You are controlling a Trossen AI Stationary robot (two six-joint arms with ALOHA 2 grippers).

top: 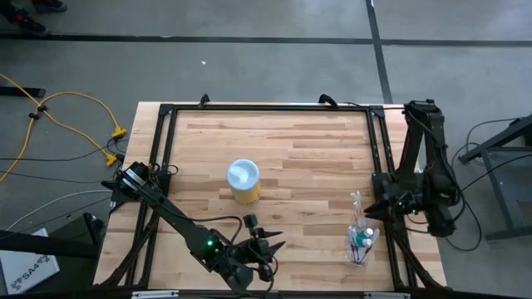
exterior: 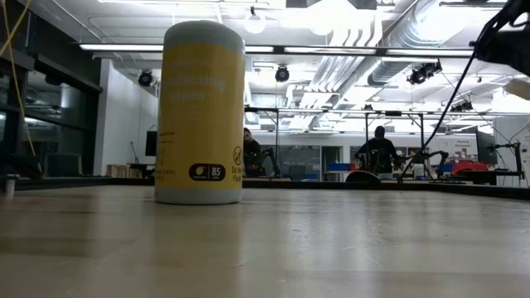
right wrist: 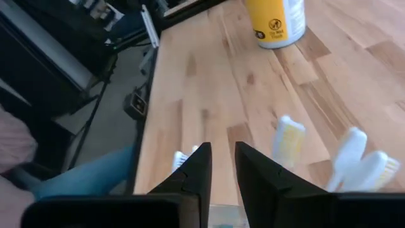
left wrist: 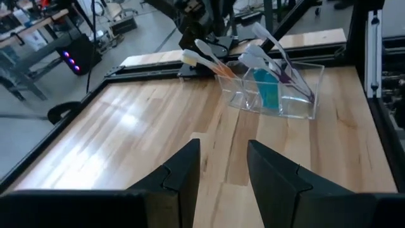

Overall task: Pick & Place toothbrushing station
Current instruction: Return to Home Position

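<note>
A clear plastic holder point(top: 362, 241) stands on the table near the front right. It holds several toothbrushes point(top: 357, 208) that lean toward the far edge, and white-capped bottles point(top: 361, 239). In the left wrist view the holder point(left wrist: 278, 95) shows with the brushes point(left wrist: 209, 54) and a teal bottle point(left wrist: 267, 88). My right gripper point(top: 371, 209) hovers just beyond the brush heads point(right wrist: 288, 140), its fingers point(right wrist: 223, 166) a little apart and empty. My left gripper point(top: 268, 247) is open and empty near the front edge, pointing toward the holder, its fingers point(left wrist: 221, 168) well short of it.
A yellow canister with a white lid point(top: 243, 181) stands upright at the table's middle; it also shows in the low view point(exterior: 203, 112) and in the right wrist view point(right wrist: 275, 22). A black frame point(top: 378, 141) runs round the table. People stand far behind point(exterior: 379, 149).
</note>
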